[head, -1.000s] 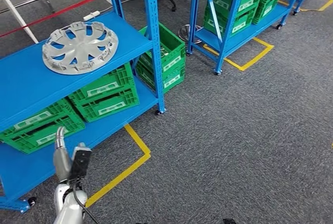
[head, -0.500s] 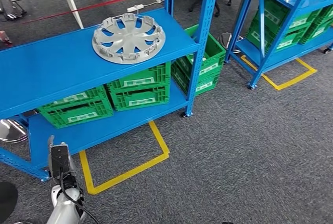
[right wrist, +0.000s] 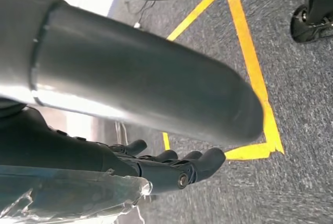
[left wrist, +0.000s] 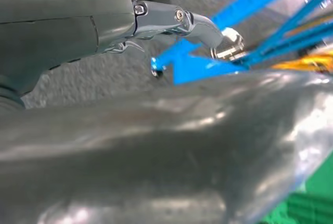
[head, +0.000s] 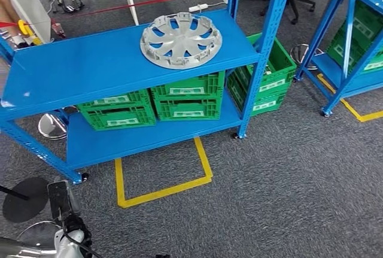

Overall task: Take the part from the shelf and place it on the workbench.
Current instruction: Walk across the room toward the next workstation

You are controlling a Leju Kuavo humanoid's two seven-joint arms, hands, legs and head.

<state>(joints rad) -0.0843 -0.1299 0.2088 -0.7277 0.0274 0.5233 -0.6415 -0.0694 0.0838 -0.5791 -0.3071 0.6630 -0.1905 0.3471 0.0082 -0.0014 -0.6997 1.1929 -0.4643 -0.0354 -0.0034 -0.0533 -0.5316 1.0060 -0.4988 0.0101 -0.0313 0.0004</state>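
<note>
Your robot's left hand hangs low at its side and carries nothing that you can see; the left wrist view shows a grey thumb and one silver finger stretched out over the carpet, but the rest of the fingers are hidden, so whether that hand is spread or curled you cannot tell. Its right hand also hangs over the grey carpet by a yellow floor marking, dark fingers lying loosely side by side and apart from the thumb, nothing between them. As for the part, you will find the silver hubcap lying flat on the top board of the blue shelf, toward its right end, above the green crates on the lower board. A workbench cannot be made out with any certainty. So, as the pictures stand, the hubcap rests on the shelf and not on a bench, and both hands are well apart from it. Judging from that, the grasp, the carry and the set-down all remain ahead of you, and the robot would need to stand closer to the shelf to reach it.
</note>
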